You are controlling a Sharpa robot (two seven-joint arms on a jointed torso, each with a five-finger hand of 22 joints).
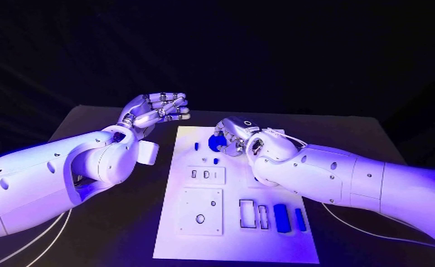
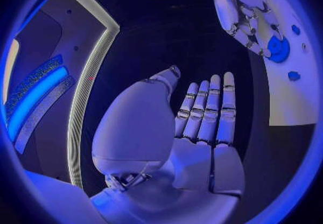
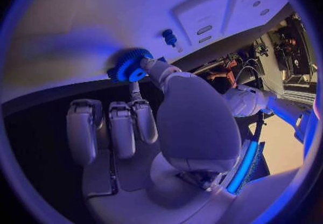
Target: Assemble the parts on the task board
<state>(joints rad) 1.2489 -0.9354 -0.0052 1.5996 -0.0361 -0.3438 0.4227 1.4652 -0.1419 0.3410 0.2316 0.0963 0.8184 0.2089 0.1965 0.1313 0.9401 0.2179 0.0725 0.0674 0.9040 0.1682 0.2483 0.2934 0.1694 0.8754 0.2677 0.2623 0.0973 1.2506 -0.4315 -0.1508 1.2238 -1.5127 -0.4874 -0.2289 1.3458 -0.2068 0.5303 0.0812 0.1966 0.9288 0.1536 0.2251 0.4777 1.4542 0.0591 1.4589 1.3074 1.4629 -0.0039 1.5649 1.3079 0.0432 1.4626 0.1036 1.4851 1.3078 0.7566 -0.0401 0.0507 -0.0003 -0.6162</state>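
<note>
The white task board (image 1: 181, 242) lies in the middle of the black table. At its far end my right hand (image 1: 239, 136) pinches a blue gear (image 1: 217, 143) between thumb and a finger, low over the board. The right wrist view shows that gear (image 3: 130, 66) against the board (image 3: 101, 14), the thumb tip on its hub. A small blue peg (image 1: 197, 146) stands just left of the gear. My left hand (image 1: 159, 108) hovers off the board's far left corner, fingers straight and holding nothing. In the left wrist view the left hand (image 2: 202, 127) faces the right hand (image 2: 239, 8) and the gear (image 2: 278, 50).
Two blue blocks (image 1: 280, 217) (image 1: 300, 218) stand at the board's near right, beside two white frames (image 1: 246, 212). A white slotted plate (image 1: 205, 174) and a larger white plate with a hole (image 1: 201, 210) sit on the board's left half. Cables trail along the table's near edges.
</note>
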